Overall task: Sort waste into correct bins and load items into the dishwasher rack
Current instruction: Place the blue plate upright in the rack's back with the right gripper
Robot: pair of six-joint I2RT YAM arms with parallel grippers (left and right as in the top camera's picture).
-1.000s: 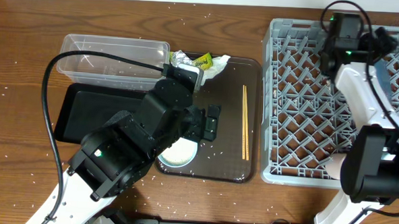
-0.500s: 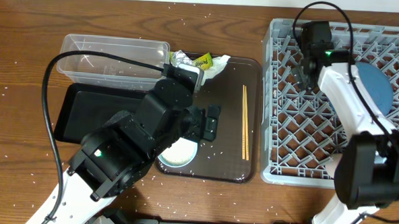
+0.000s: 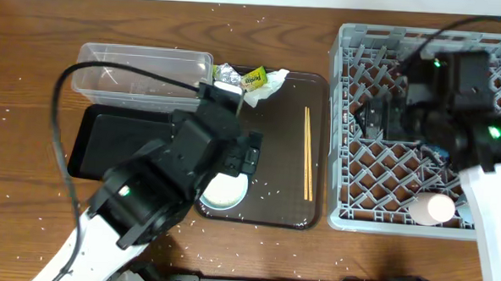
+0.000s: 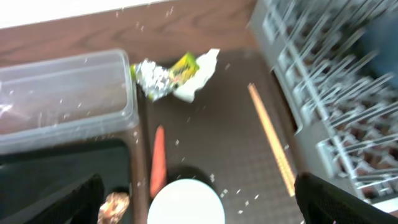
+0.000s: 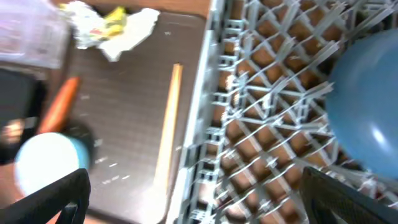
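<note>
Left gripper: fingers spread wide, nothing between them. It hangs over the brown tray at mid-table.
Right gripper: fingers likewise well apart and empty, above the rack by the right edge.

Rack: the blue dish sits in it, mostly hidden under the right arm from overhead. A pink cup lies in the rack near the middle of its near side.

Brown tray:
- Chopsticks lie together along its right side, parallel to the rack wall.
- Bowl is at its near left corner, partly under the left arm.
- Carrot lies just beyond the bowl, along the tray's left side.
- Foil, wrapper and tissue are bunched and touching at its far left corner.

Tub stands toward the far edge, left of the brown tray. Black tray is just nearside of it, with the brown lump in its right end. Rice grains are scattered over the table and brown tray.
</note>
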